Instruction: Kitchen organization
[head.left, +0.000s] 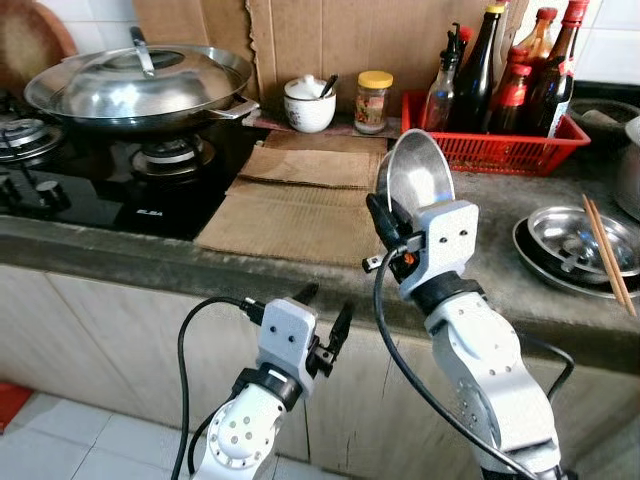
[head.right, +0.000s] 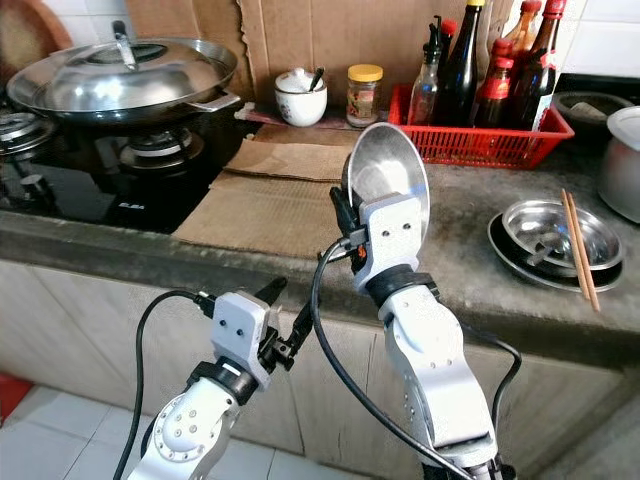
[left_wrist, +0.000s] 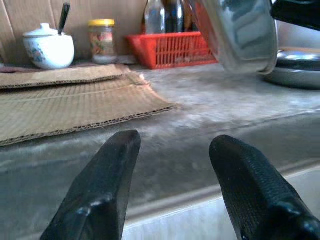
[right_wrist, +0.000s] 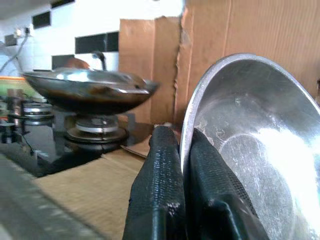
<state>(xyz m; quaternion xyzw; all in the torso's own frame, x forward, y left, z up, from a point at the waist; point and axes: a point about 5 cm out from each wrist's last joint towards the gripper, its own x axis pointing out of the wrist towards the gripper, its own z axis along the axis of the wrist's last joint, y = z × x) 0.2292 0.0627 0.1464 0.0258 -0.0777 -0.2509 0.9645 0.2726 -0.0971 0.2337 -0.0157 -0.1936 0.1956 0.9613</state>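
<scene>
My right gripper (head.left: 383, 213) is shut on the rim of a steel bowl (head.left: 415, 170), held tilted on edge above the grey counter (head.left: 470, 240). In the right wrist view its two black fingers (right_wrist: 165, 195) pinch the bowl's (right_wrist: 260, 165) rim. My left gripper (head.left: 322, 315) stands open and empty, low in front of the counter's front edge. In the left wrist view its fingers (left_wrist: 105, 190) point at the counter, with the bowl (left_wrist: 240, 35) above.
A wok with lid (head.left: 140, 85) sits on the black hob at left. Cardboard sheets (head.left: 300, 205) lie mid-counter. A white pot (head.left: 309, 102), a jar (head.left: 373, 100) and a red basket of bottles (head.left: 500, 130) stand at the back. Steel dishes with chopsticks (head.left: 580, 245) lie right.
</scene>
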